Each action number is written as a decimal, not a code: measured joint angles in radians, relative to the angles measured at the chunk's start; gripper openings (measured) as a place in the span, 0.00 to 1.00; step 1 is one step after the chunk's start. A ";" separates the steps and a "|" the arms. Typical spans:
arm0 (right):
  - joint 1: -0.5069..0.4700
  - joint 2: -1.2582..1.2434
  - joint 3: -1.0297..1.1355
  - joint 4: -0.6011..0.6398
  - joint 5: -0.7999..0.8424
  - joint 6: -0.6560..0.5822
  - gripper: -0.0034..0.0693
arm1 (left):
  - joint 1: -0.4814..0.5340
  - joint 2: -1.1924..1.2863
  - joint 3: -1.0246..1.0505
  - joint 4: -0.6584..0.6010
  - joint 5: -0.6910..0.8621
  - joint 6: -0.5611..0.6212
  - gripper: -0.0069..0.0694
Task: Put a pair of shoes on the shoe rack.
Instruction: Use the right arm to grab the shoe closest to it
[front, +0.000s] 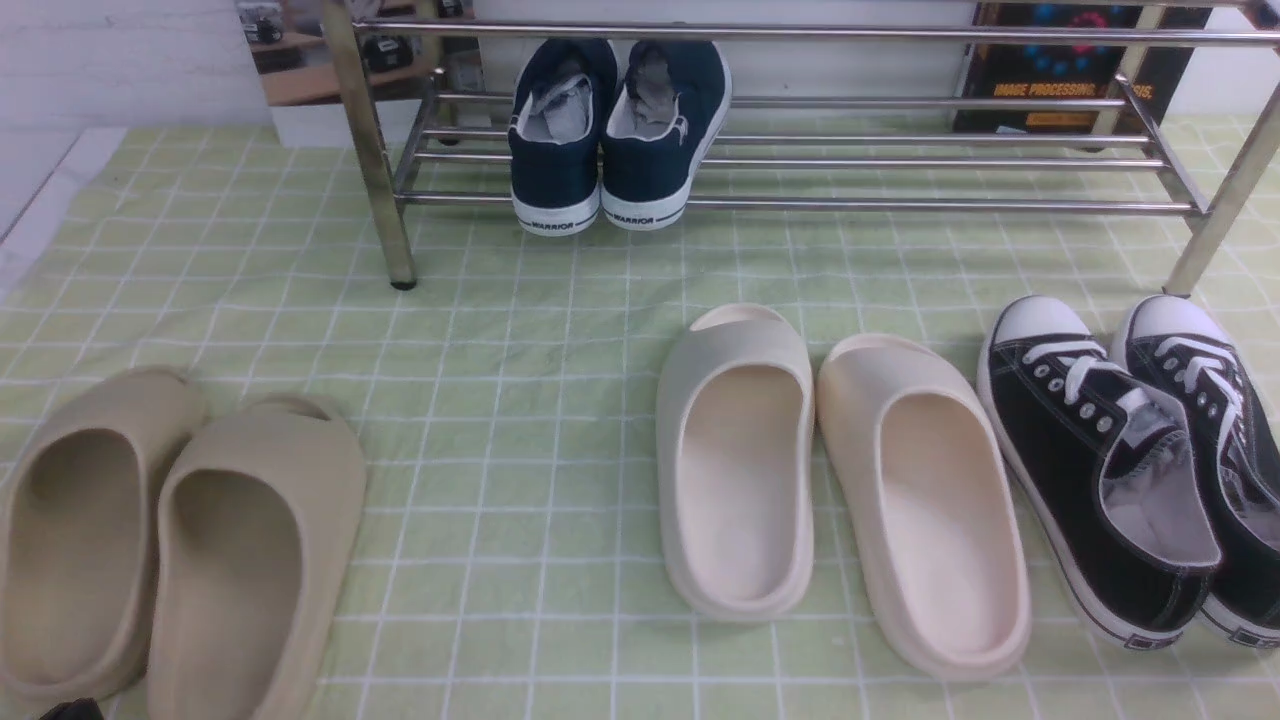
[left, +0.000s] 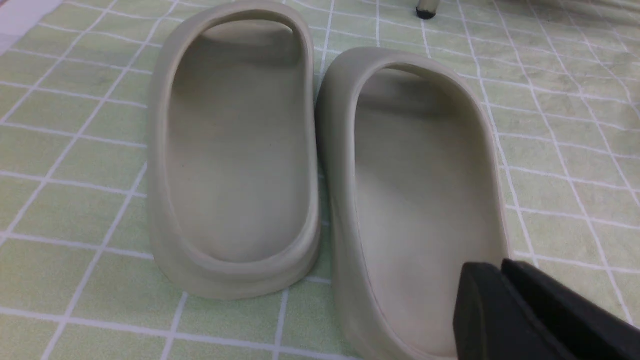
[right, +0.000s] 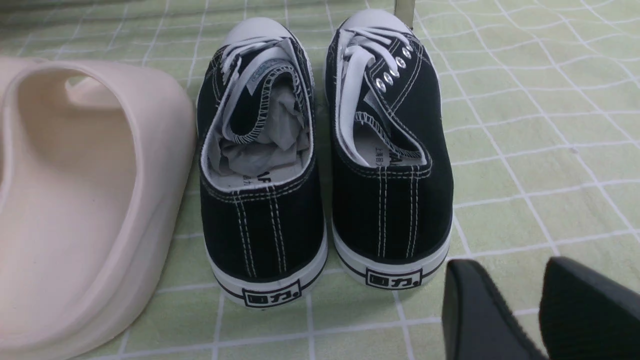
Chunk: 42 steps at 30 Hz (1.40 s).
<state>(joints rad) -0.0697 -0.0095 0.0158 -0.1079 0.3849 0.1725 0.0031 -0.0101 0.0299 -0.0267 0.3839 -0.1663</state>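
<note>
Green-checked tabletop (front: 520, 400) carries the 2 black shoes (front: 1100, 450) side by side at the right, beside the cream slides (front: 840, 480), before the rack (front: 800, 205). Behind their heels the right gripper (right: 507, 275) hangs released; the left gripper (left: 492, 270) is clenched, empty, by the beige slides (left: 240, 150). Pinching both inner heel walls together should lift the pair level.
</note>
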 joint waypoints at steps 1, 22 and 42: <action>0.000 0.000 0.000 0.025 0.000 0.001 0.38 | 0.000 0.000 0.000 0.000 0.000 0.000 0.17; 0.000 0.000 0.000 0.216 0.000 0.002 0.38 | 0.000 0.000 0.000 0.000 0.000 0.000 0.19; 0.000 0.000 0.010 0.945 0.021 0.117 0.38 | 0.000 0.000 0.000 0.000 0.000 0.000 0.21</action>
<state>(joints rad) -0.0697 -0.0095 0.0254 0.8370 0.4057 0.2893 0.0031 -0.0101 0.0299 -0.0267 0.3839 -0.1663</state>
